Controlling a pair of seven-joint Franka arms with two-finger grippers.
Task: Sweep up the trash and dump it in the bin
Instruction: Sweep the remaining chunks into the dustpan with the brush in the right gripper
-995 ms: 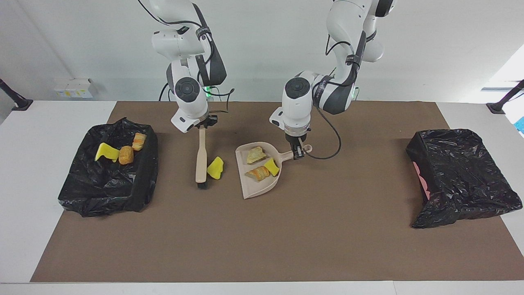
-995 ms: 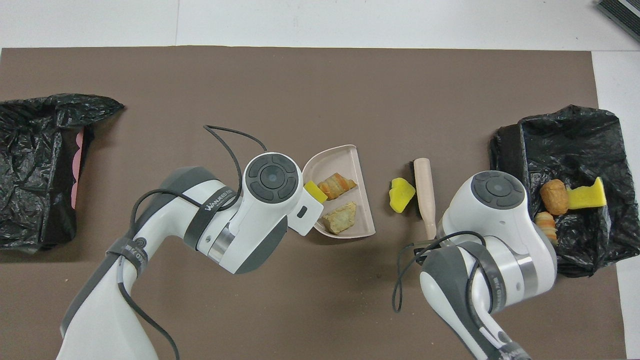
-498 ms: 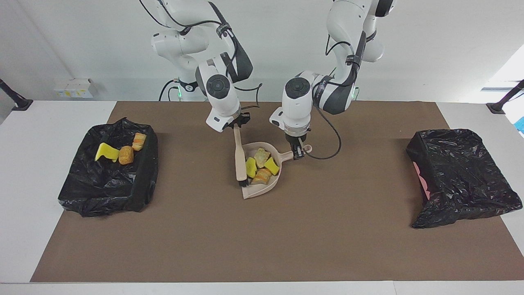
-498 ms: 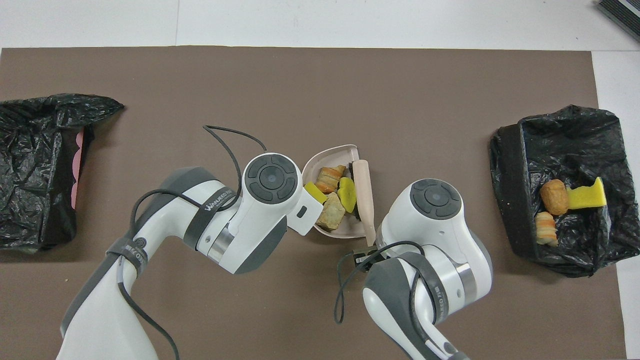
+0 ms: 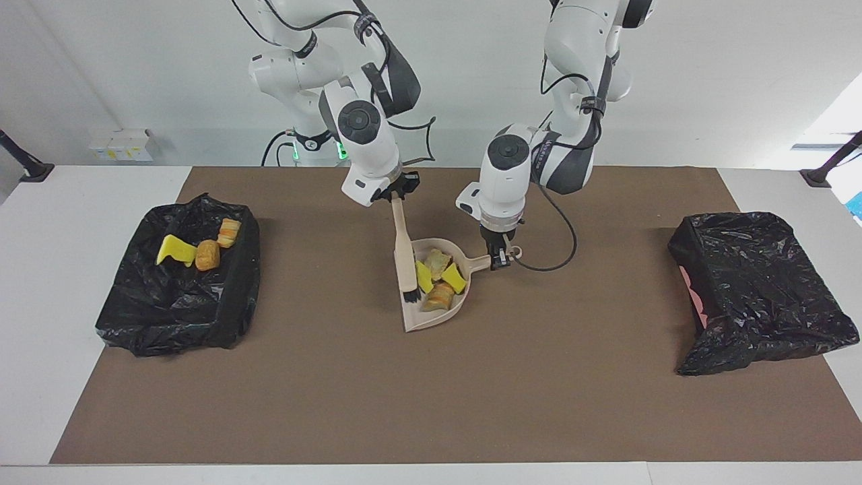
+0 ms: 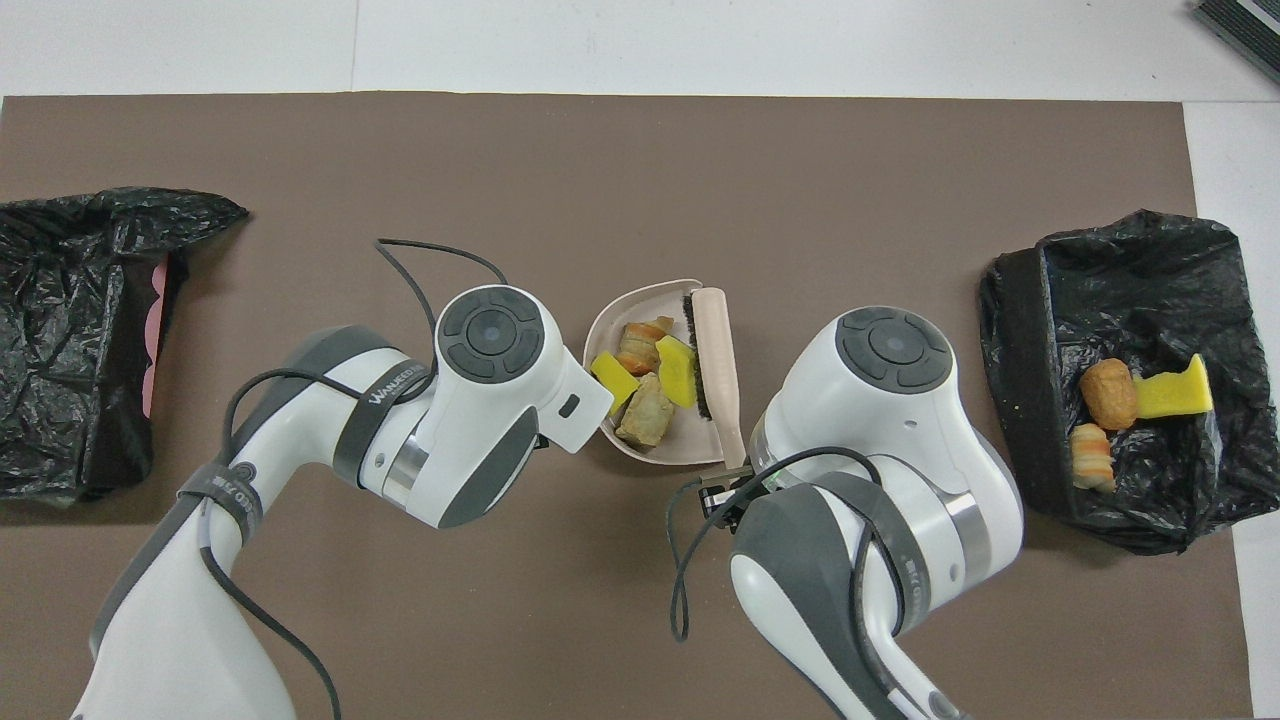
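A beige dustpan (image 5: 421, 316) sits mid-mat and holds several pieces of trash, among them yellow sponge chunks (image 5: 452, 277) and tan bread-like pieces (image 5: 439, 296). My left gripper (image 5: 500, 259) is shut on the dustpan's handle; in the overhead view its own wrist hides it. My right gripper (image 5: 397, 195) is shut on the top of a beige brush (image 5: 404, 246), whose black bristles rest inside the pan against the trash. The overhead view shows the brush (image 6: 718, 340) lying along the dustpan's (image 6: 650, 447) open edge. The bin (image 5: 175, 316), lined with a black bag, stands at the right arm's end.
Three more scraps (image 5: 207, 254) lie in the bin (image 6: 1010, 330). A second black-bagged container (image 5: 761, 289) with a pink patch on its side stands at the left arm's end of the brown mat. A black cable loops beside the left wrist.
My right gripper swept the brush toward the left arm's end and pushed the loose yellow chunk into the dustpan. The dustpan and left gripper then shifted a little.
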